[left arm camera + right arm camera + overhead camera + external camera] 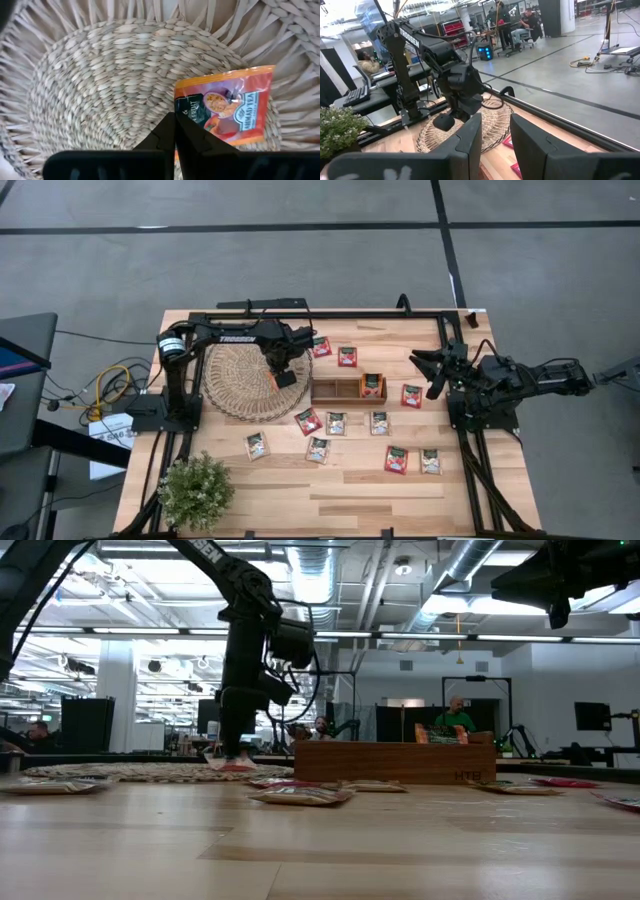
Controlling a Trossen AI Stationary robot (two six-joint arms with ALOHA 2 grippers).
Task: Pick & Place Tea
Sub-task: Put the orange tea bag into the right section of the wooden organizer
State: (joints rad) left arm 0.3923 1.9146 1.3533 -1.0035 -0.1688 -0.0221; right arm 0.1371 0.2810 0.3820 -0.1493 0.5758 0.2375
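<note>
My left gripper (280,370) is over the round woven mat (240,380), shut on a red-orange tea sachet (225,107). In the low view this gripper (235,752) stands just above the mat (130,771). Several more red-orange and pale sachets, such as one pale one (336,423), lie flat on the table near the wooden tray (340,389). One orange sachet (372,385) stands in the tray's right compartment. My right gripper (430,366) is open and raised over the table's right side, its fingers apart (495,137). My left gripper pinches the red-orange sachet between its two shut fingers at one edge, near a corner (184,116). The fingers come from above, pointing down. The sachet hangs tilted below them, over the mat's middle; whether its lower end (238,766) touches the mat I cannot tell.
A potted plant (195,490) stands at the table's near left corner. Loose sachets are scattered between the tray and the near edge, for example one red one (396,459). A black frame rail (330,315) runs along the far edge. People and equipment show in the room beyond.
</note>
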